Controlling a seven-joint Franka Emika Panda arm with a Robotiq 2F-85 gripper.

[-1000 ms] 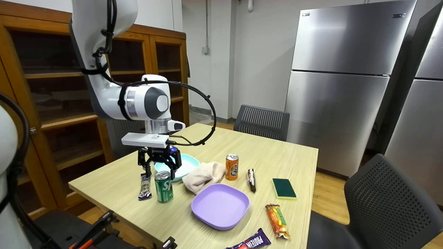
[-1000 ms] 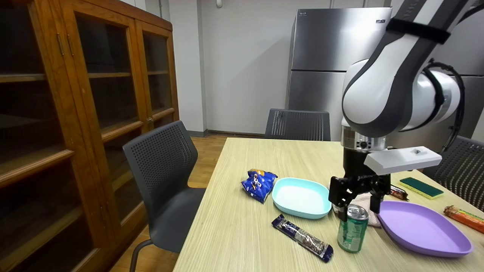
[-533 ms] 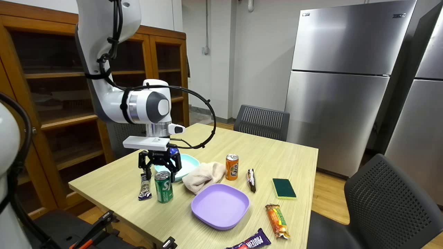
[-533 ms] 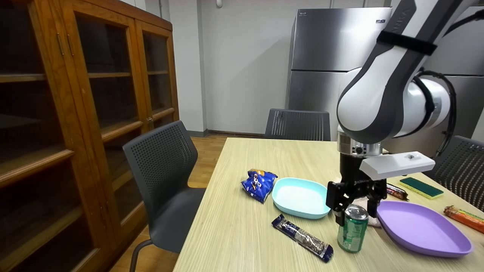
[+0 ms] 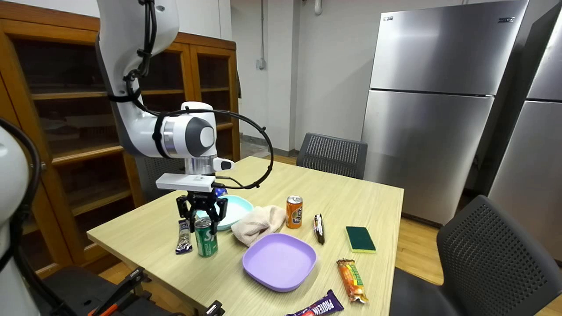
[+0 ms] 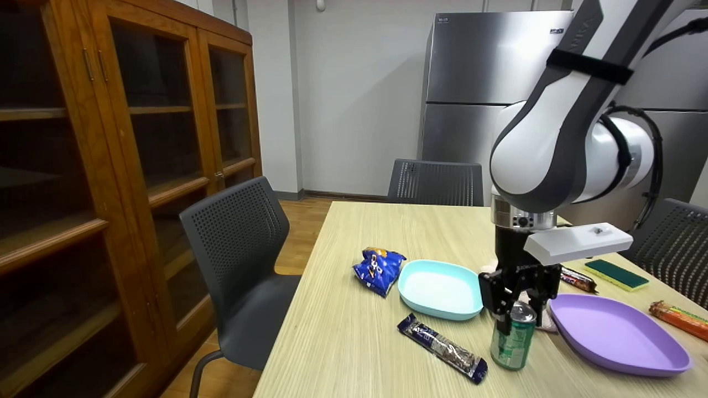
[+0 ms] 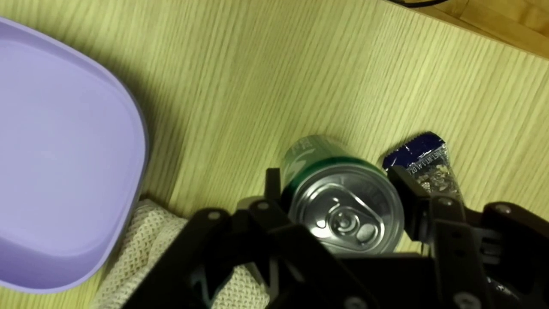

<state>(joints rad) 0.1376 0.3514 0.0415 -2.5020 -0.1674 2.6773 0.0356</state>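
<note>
A green soda can (image 5: 208, 245) stands upright on the wooden table, seen in both exterior views. My gripper (image 5: 203, 229) points straight down over it, with one finger on each side of its upper part. In the wrist view the can's silver lid (image 7: 343, 219) fills the space between the fingers (image 7: 273, 184), which appear to press on both sides. The lower jaw parts hide some of the lid's near edge. A dark blue and clear snack bar (image 6: 442, 348) lies close beside the can, and a finger overlaps its end in the wrist view.
Around the can are a purple plate (image 5: 279, 263), a beige cloth (image 5: 259, 224) and a light blue plate (image 6: 441, 290). Further off are an orange can (image 5: 294, 213), a green sponge (image 5: 361, 239), a blue chip bag (image 6: 379, 271) and several wrapped bars. Chairs stand around the table.
The arm has come down slightly, mostly in the first half second. Since then the fingers have drawn together around the green can, and the can has shifted a little sideways.
</note>
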